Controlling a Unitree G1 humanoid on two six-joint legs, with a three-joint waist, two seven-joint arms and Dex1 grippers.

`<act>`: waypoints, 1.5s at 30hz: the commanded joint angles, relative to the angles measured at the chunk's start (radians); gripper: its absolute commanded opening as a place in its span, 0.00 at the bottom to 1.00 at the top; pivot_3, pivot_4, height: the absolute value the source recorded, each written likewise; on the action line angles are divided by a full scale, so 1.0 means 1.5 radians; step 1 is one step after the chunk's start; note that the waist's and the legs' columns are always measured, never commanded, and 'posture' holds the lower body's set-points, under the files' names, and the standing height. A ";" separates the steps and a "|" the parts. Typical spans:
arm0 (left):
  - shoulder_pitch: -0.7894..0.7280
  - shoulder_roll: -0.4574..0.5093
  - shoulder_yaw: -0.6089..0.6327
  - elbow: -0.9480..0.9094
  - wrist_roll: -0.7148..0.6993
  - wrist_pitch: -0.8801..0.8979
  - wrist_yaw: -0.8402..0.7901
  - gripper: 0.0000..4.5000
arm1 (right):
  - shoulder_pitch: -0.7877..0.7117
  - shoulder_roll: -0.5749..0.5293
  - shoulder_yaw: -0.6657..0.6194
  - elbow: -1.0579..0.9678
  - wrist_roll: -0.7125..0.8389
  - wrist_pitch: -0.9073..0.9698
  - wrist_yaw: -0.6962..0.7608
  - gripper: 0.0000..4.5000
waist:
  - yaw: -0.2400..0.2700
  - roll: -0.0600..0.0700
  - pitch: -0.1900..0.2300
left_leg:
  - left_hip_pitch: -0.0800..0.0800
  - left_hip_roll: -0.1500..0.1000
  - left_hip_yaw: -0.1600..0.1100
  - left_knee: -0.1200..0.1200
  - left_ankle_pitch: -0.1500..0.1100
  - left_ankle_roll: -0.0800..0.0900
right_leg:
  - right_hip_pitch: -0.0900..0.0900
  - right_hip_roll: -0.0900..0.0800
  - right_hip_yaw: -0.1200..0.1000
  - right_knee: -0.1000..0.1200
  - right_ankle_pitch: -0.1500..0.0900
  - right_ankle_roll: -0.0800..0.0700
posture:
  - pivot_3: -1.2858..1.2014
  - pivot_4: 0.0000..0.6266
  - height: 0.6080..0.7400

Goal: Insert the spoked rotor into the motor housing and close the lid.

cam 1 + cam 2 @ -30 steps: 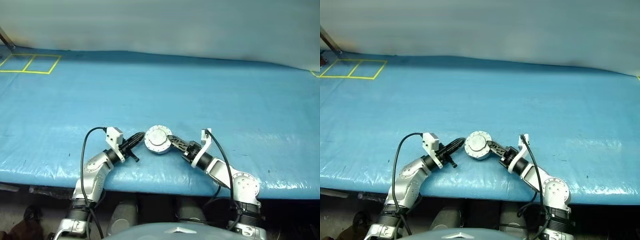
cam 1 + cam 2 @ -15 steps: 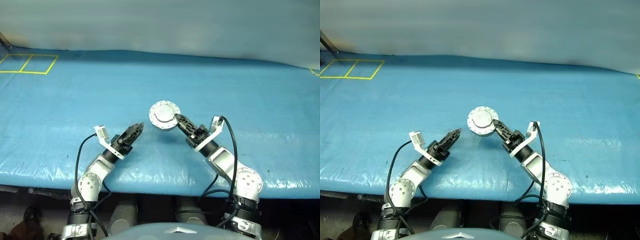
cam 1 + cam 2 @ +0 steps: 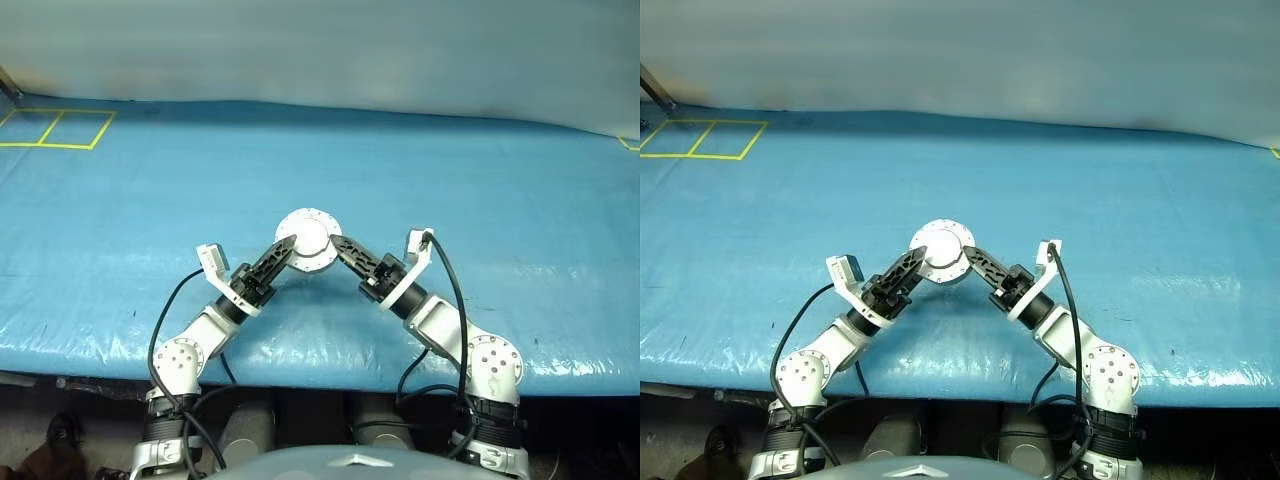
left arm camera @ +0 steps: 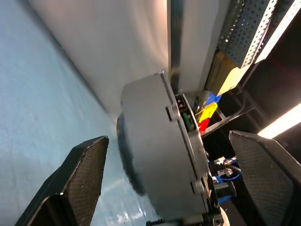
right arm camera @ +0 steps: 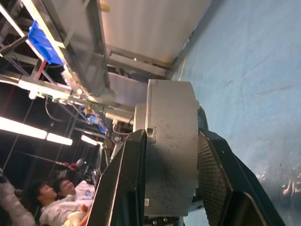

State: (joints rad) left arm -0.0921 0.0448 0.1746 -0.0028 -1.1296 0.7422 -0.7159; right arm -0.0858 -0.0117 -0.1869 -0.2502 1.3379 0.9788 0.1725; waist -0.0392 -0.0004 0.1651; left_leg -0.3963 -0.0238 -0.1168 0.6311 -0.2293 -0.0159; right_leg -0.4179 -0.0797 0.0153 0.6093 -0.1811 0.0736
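Above the near part of the blue table (image 3: 480,180), between my two grippers, hangs the closed motor housing (image 3: 306,242), a round silver-grey case with its pale lid (image 3: 943,241) face turned up toward my head camera and small notches round the rim. It is lifted clear of the blue surface. My right gripper (image 3: 338,244) holds it: in the right wrist view the case (image 5: 170,155) stands on edge between my two black fingers (image 5: 121,188), one pad pressed against each flat face, so that gripper is clamped across its thickness. My left gripper (image 3: 287,247) reaches in from the other side with its fingers spread wide; in the left wrist view the case (image 4: 157,155) sits edge-on in the gap, with one finger (image 4: 87,172) on each side and air between pad and metal, so I grip nothing there. From the head view its upper fingertip reaches in over the left part of the case's lid face; I cannot tell whether it touches it. The spoked rotor is hidden from me. Yellow tape squares (image 3: 55,127) mark the far left corner of the table, well apart from the case. In the right wrist view, people (image 5: 51,200) stand in the background beneath strip lights.
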 commanded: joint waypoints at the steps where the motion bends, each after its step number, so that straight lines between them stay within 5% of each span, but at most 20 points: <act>1: -0.006 -0.001 -0.020 -0.021 0.011 0.001 -0.020 0.99 | 0.002 -0.002 0.025 -0.038 0.024 -0.003 0.024 0.26 | 0.000 0.000 0.000 | 0.000 0.000 0.000 0.000 0.000 0.000 | 0.000 0.000 0.000 0.000 0.000 0.000 | 0.52 0.24 1.00; 5: 0.001 -0.003 -0.028 -0.025 0.024 -0.014 -0.042 0.99 | 0.004 -0.008 0.037 -0.042 0.026 -0.012 0.024 0.26 | 0.001 0.000 0.000 | 0.000 0.000 0.000 0.000 0.000 0.000 | 0.000 0.000 0.000 0.000 0.000 0.000 | 0.52 0.24 1.00; 11: 0.010 -0.007 -0.006 -0.018 0.003 -0.009 -0.051 0.63 | 0.000 -0.010 0.030 -0.031 0.019 -0.037 0.015 0.26 | 0.001 0.000 0.000 | 0.000 0.000 0.000 0.000 0.000 0.000 | 0.000 0.000 0.000 0.000 0.000 0.000 | 0.52 0.24 1.00; 20: 0.006 -0.014 0.002 -0.011 0.010 -0.002 -0.005 0.63 | -0.010 -0.008 0.035 -0.019 -0.052 -0.083 0.021 0.26 | 0.002 0.000 0.000 | 0.000 0.000 0.000 0.000 0.000 0.000 | 0.000 0.000 0.000 0.000 0.000 0.000 | 0.52 0.24 1.00; 26: 0.006 -0.035 0.016 -0.003 0.027 -0.032 0.035 0.63 | -0.014 0.003 0.031 -0.031 -0.121 -0.155 0.009 0.70 | 0.002 -0.001 0.000 | 0.000 0.000 0.000 0.000 0.000 0.000 | 0.000 0.000 0.000 0.000 0.000 0.000 | 0.52 0.24 1.00; 34: -0.034 -0.085 0.099 0.048 0.103 -0.203 0.136 0.63 | -0.014 -0.009 0.038 -0.023 -0.231 -0.220 -0.006 0.70 | 0.002 -0.001 0.000 | 0.000 0.000 0.000 0.001 0.000 0.000 | 0.001 0.000 0.000 0.000 0.000 0.000 | 0.52 0.24 1.00; 38: -0.114 -0.087 0.167 0.141 0.222 -0.379 0.323 0.63 | 0.002 -0.026 0.036 -0.034 -0.226 -0.218 0.020 0.70 | 0.005 -0.002 0.001 | 0.001 0.000 0.000 0.001 0.000 0.000 | 0.001 0.000 0.000 0.000 0.000 0.000 | 0.52 0.24 1.00; 45: -0.220 -0.056 0.200 0.251 0.274 -0.442 0.391 0.63 | 0.019 -0.011 0.031 -0.037 -0.243 -0.240 0.006 0.70 | 0.012 -0.004 0.000 | 0.001 -0.001 0.000 0.001 0.000 0.000 | 0.002 0.000 0.001 -0.001 0.001 0.002 | 0.52 0.24 1.00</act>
State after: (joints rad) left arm -0.3918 -0.0508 0.4754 0.3652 -0.7437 0.1080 -0.1363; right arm -0.0567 -0.0324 -0.1432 -0.2623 0.9750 0.6358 0.1753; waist -0.0207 -0.0067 0.1654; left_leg -0.3954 -0.0252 -0.1169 0.6332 -0.2288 -0.0165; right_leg -0.4145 -0.0796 0.0163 0.6075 -0.1787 0.0772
